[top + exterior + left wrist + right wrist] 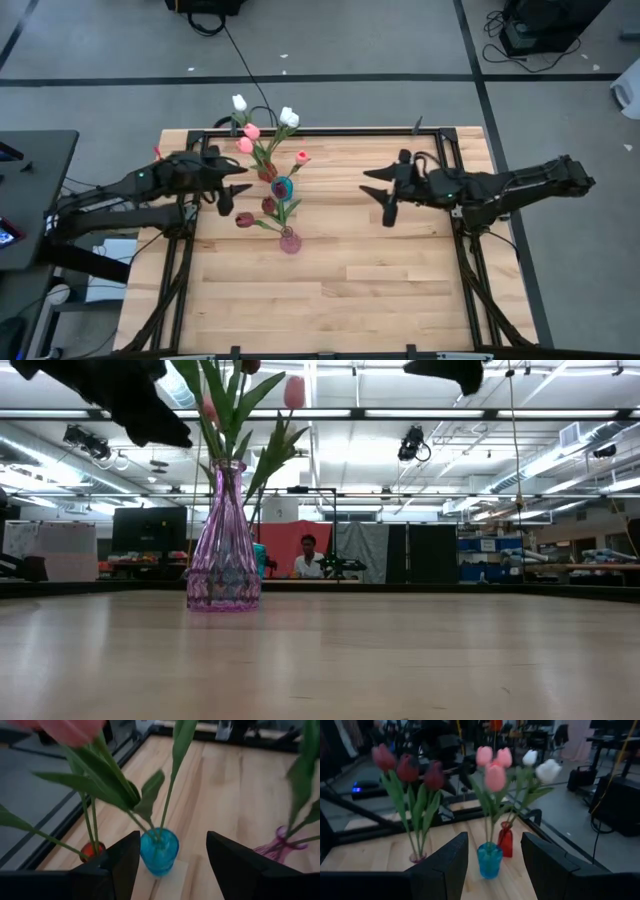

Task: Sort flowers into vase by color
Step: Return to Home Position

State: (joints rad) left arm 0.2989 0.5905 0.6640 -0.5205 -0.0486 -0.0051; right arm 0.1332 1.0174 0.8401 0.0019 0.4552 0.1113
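Three small vases stand on the wooden table [340,300]: a pink-purple one [290,241] [223,550], a blue one [283,186] [159,851] [490,860] and a red one [267,172] [505,839]. Dark maroon tulips [407,767] stick stem-down in the pink-purple vase. Pink tulips [492,765] and white tulips [542,767] rise from the blue and red vases. My left gripper [243,180] [173,840] hangs open just left of the blue vase, holding nothing. My right gripper [383,193] [495,842] hangs open to the vases' right, facing them, holding nothing.
A black frame [440,132] runs round the table's edges. Bare wood lies between the vases and my right gripper and across the near half of the table. A person [308,556] sits in the room far beyond the table.
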